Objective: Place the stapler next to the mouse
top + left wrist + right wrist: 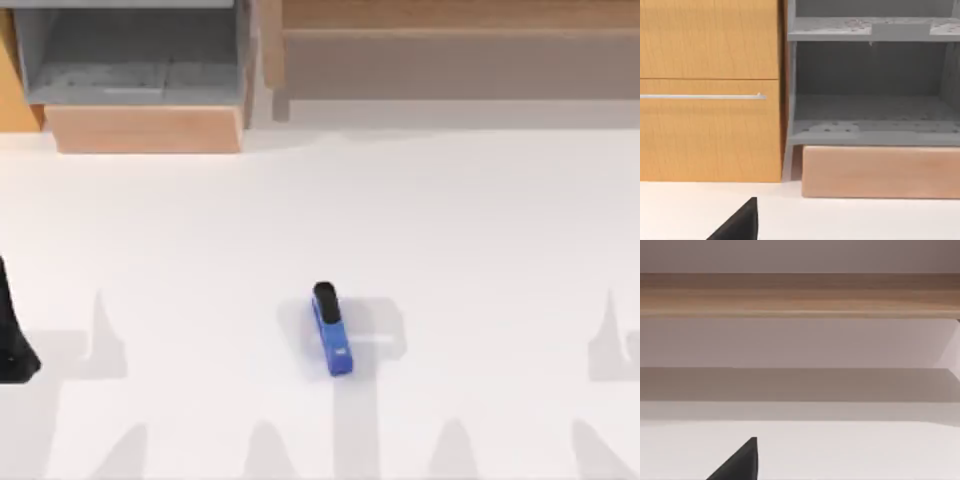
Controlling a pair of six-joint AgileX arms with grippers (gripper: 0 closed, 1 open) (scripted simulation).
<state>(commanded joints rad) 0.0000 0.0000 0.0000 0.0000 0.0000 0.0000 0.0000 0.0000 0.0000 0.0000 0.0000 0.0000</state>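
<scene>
Top view: overhead, looking down on the white table [450, 220], far edge with furniture along the frame's top. Left wrist view: low, near table level, facing level toward the orange cabinet [710, 90] and grey open shelf [870, 130], fairly close. Right wrist view: equally low, facing the long wooden ledge [800, 295] at the back. Shared: grey shelf [130, 60] and wooden ledge [460, 15] appear along the overhead's far edge; table surface common to all three
</scene>
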